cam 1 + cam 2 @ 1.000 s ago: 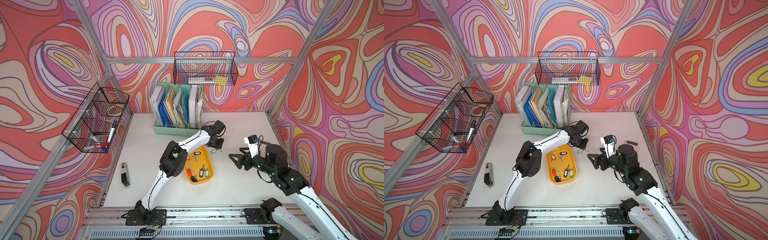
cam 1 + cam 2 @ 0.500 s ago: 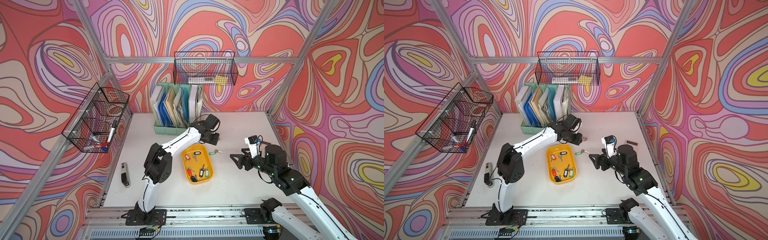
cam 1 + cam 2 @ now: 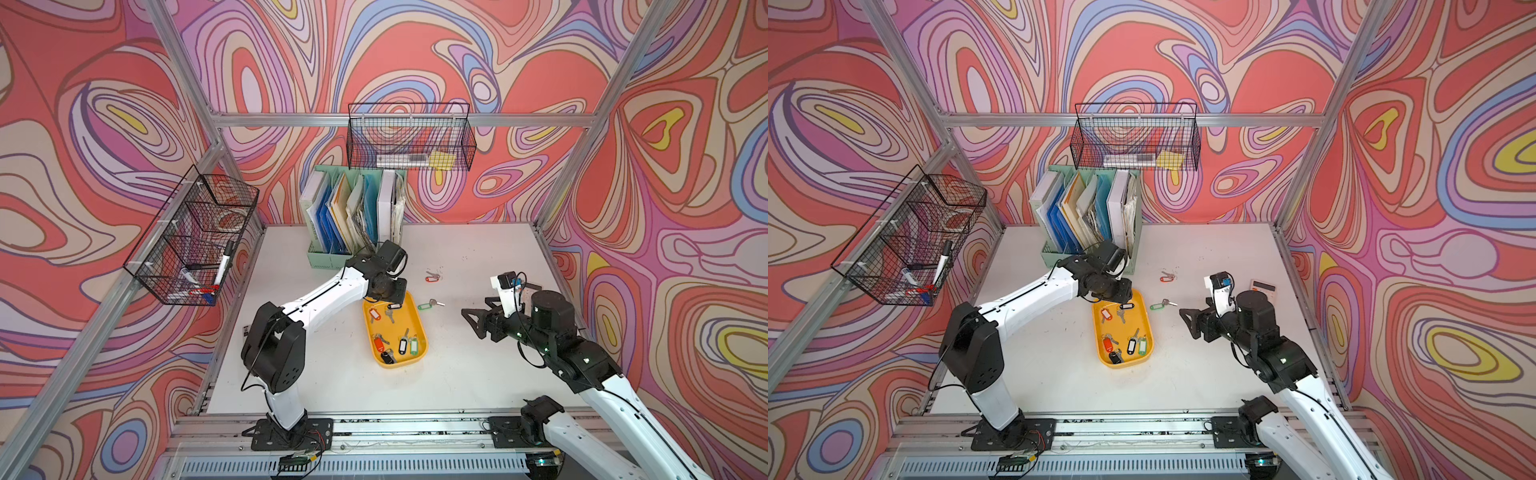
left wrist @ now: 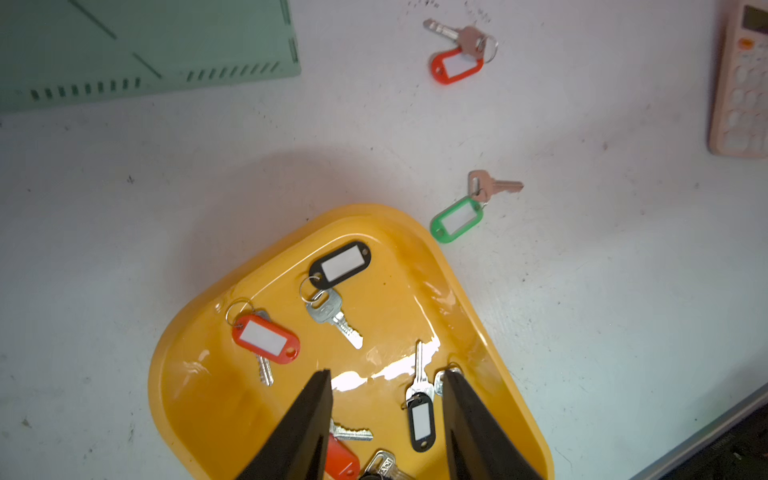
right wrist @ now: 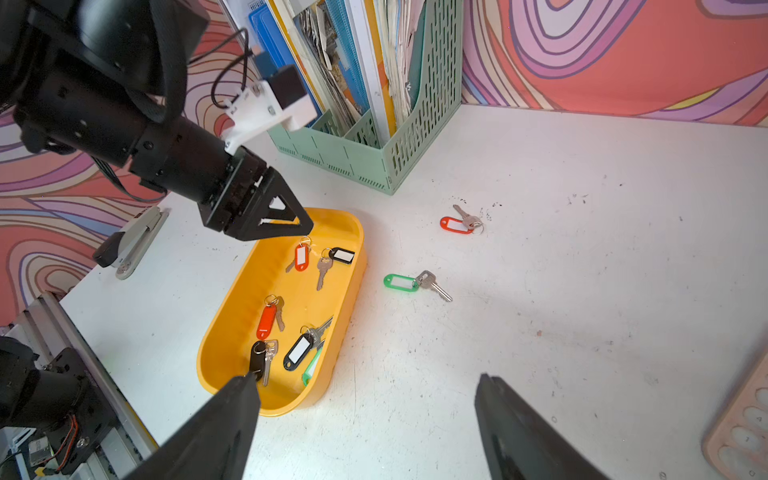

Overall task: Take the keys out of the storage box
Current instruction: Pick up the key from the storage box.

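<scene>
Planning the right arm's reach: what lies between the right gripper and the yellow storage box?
In both top views, just the green-tagged key on the table, beside the storage box.

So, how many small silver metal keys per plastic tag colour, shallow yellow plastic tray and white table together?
Red-tagged keys: 3
Green-tagged keys: 2
Black-tagged keys: 3
Total: 8, with 6 in the yellow plastic tray and 2 on the white table.

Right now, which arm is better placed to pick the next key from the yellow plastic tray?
Left. The left gripper hangs open above the yellow plastic tray; the right gripper stands open beside it.
</scene>
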Available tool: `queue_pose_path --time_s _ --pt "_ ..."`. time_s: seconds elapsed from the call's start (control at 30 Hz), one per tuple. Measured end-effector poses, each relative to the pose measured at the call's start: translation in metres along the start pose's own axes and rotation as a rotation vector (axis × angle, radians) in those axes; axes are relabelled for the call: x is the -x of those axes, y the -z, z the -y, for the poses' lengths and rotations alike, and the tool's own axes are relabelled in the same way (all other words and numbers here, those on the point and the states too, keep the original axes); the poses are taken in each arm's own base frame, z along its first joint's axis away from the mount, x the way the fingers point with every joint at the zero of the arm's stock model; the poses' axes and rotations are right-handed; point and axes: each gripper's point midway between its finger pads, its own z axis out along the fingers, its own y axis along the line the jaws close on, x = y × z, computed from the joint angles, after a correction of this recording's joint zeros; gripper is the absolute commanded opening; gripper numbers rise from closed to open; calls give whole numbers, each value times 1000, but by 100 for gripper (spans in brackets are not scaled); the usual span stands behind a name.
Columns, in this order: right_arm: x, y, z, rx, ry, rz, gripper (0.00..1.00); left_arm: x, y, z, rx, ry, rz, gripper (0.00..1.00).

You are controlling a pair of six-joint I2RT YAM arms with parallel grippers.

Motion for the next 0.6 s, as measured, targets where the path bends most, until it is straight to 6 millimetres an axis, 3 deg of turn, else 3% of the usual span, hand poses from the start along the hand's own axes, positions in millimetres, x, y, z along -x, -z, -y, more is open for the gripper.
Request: queue_pose_path --time_s 0.13,0.3,0.6 --pt "-3 -1 1 -2 -1 -6 86 -16 -15 -17 3 59 -45 42" --pt "-3 0 1 -2 2 -5 86 -13 -25 -30 6 111 -35 34" --pt "-3 -1 1 -3 1 -6 86 -16 -63 -39 34 132 -72 33"
